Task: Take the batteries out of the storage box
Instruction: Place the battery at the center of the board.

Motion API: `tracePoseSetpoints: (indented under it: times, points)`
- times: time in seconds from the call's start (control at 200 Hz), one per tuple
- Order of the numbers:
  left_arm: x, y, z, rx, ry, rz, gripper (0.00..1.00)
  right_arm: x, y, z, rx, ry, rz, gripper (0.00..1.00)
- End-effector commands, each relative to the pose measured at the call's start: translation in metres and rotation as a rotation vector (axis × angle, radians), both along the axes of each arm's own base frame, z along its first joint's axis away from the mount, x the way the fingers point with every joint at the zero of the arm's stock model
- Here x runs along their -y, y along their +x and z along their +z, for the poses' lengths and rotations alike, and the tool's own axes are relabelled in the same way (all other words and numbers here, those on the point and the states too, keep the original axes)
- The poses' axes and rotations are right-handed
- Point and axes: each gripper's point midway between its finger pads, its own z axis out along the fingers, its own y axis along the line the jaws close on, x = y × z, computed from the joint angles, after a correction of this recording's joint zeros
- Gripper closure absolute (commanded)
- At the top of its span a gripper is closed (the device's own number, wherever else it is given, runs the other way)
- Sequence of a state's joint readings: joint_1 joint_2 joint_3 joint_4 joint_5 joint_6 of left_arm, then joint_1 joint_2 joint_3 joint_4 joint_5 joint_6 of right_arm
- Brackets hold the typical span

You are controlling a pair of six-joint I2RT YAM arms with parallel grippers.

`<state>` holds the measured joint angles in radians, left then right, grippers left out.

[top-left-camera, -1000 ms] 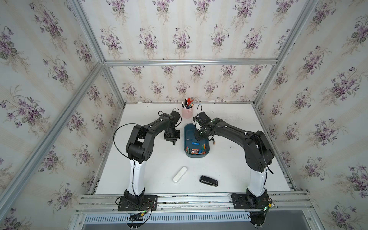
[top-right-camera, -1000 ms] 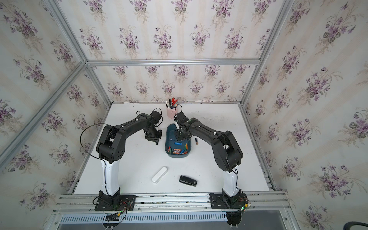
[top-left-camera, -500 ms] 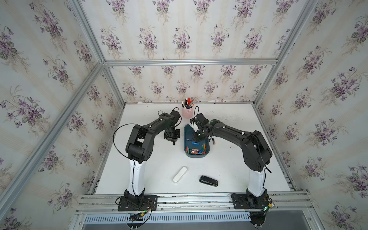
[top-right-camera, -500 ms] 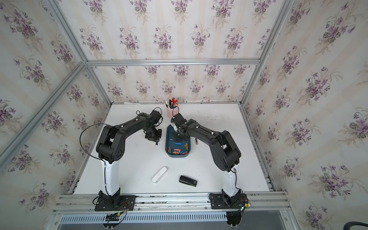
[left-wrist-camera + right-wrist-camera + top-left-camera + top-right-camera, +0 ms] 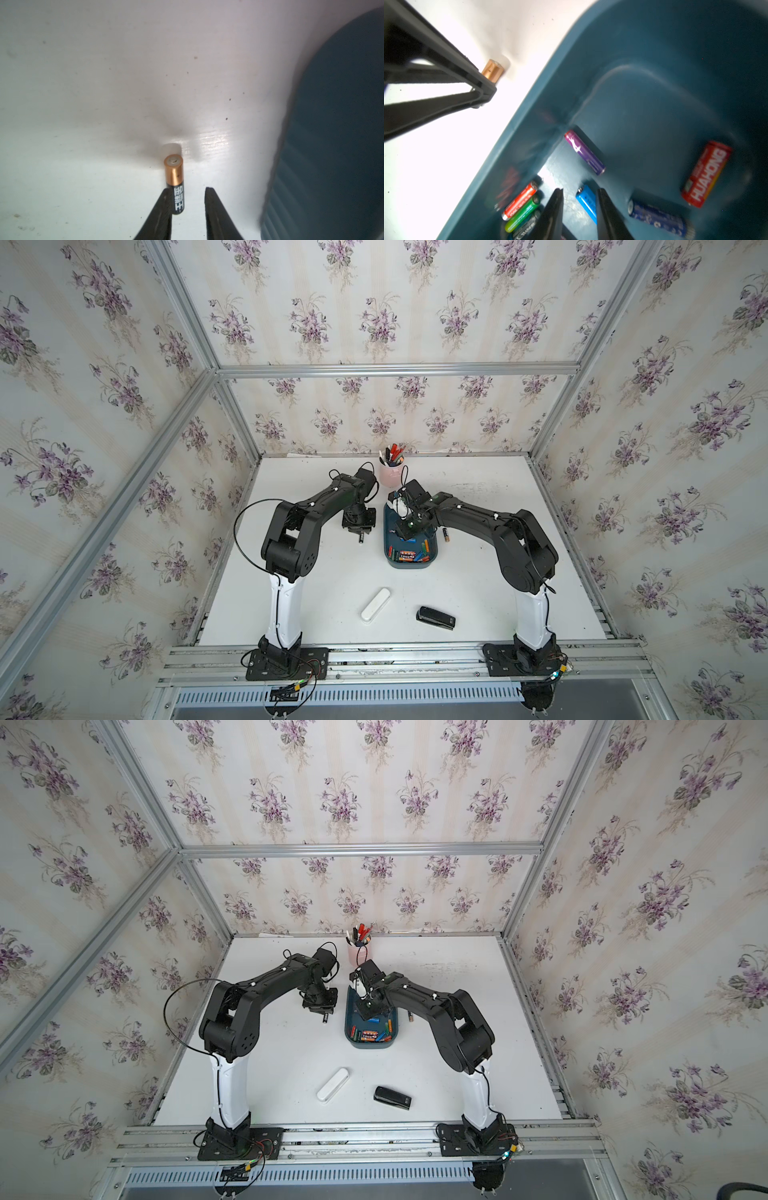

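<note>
left wrist view: left gripper (image 5: 188, 188) parted beside copper-black battery (image 5: 174, 176) on table (image 5: 83, 104).

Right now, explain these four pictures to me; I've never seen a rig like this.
Two black robot arms, the left arm and the right arm, are bolted to the front of a white table. Two pictures look down from two overhead cameras. The other two come from a camera on each wrist, looking along the jaws.

On the table stand a teal box of coloured batteries, a pink pen cup, a white case and a black object, perhaps a stapler.

Outside the box lie a loose battery on the right arm's side and a copper-tipped battery touching one of the left jaws, which stand open. The right jaws, also open, hang inside the box over a blue battery. Nothing is held.
</note>
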<state>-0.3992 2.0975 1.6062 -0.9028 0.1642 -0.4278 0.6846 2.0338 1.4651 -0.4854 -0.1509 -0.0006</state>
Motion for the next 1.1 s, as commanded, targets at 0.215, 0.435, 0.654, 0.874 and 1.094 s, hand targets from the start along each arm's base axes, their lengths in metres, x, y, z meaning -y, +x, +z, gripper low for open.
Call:
tracePoseSetpoints:
  times: [0.215, 0.435, 0.654, 0.874, 1.094]
  points:
    - [-0.009, -0.002, 0.011, 0.009, 0.018, -0.005, 0.66, -0.010, 0.007, -0.006, 0.039, 0.009, 0.065, 0.66]
    - [-0.020, -0.001, 0.015, 0.018, 0.027, 0.005, 0.65, -0.013, 0.011, -0.009, 0.058, 0.008, 0.086, 0.65]
    - [-0.031, -0.004, 0.010, 0.004, 0.025, 0.009, 0.63, -0.012, 0.011, -0.022, 0.047, -0.017, 0.101, 0.65]
    - [-0.031, -0.006, 0.001, -0.008, 0.009, 0.000, 0.62, -0.007, 0.012, -0.028, 0.048, -0.050, 0.102, 0.65]
    - [-0.037, -0.011, -0.009, -0.031, 0.019, -0.006, 0.60, -0.004, 0.010, -0.032, 0.041, -0.066, 0.099, 0.68]
